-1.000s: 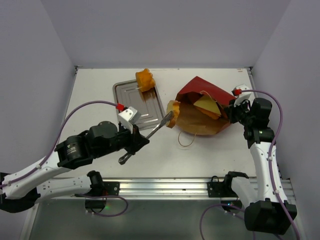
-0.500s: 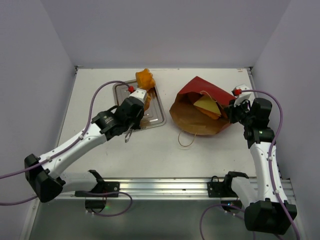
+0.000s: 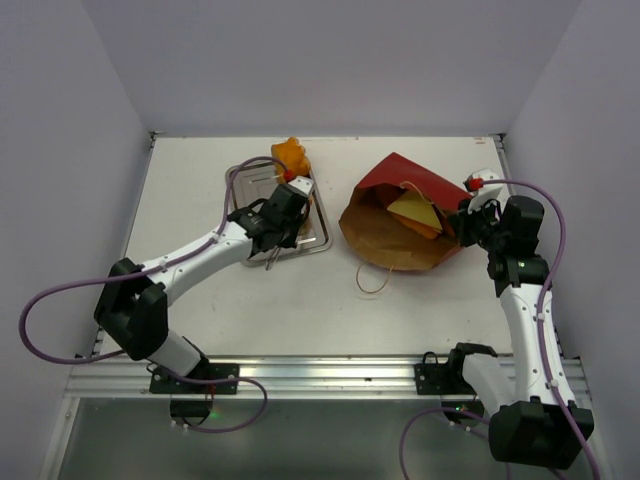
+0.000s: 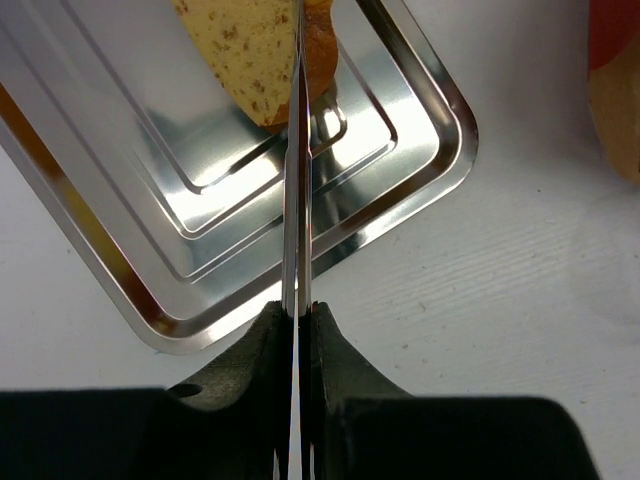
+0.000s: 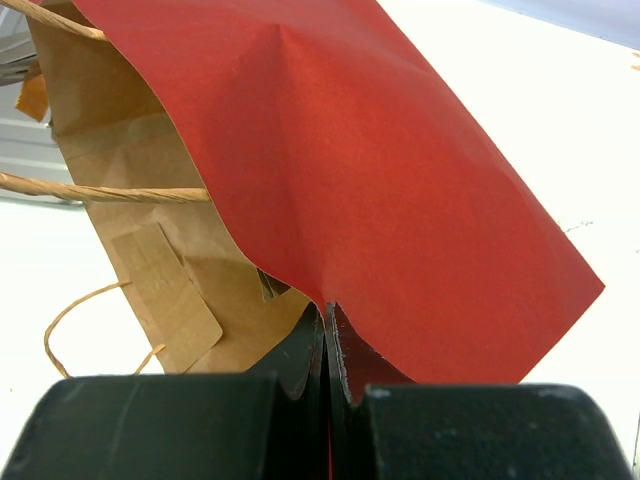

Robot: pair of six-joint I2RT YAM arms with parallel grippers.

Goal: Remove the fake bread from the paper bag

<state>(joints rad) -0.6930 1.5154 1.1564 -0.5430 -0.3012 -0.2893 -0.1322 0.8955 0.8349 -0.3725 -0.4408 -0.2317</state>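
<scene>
fake bread slice [image 4: 250, 50] pinched by left tool [image 4: 299, 30] over tray [image 4: 425, 170]

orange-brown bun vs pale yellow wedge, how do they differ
The chunky orange-brown toy bun sits out at the silver metal tray's far edge; the pale yellow triangular wedge lies inside the red paper bag. Bun is lumpy, wedge flat. Both are toy bread.

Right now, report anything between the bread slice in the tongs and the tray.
Nothing visible. The bread slice, pinched by metal tongs that the left end effector clamps, is over bare floor of the silver tray.
</scene>
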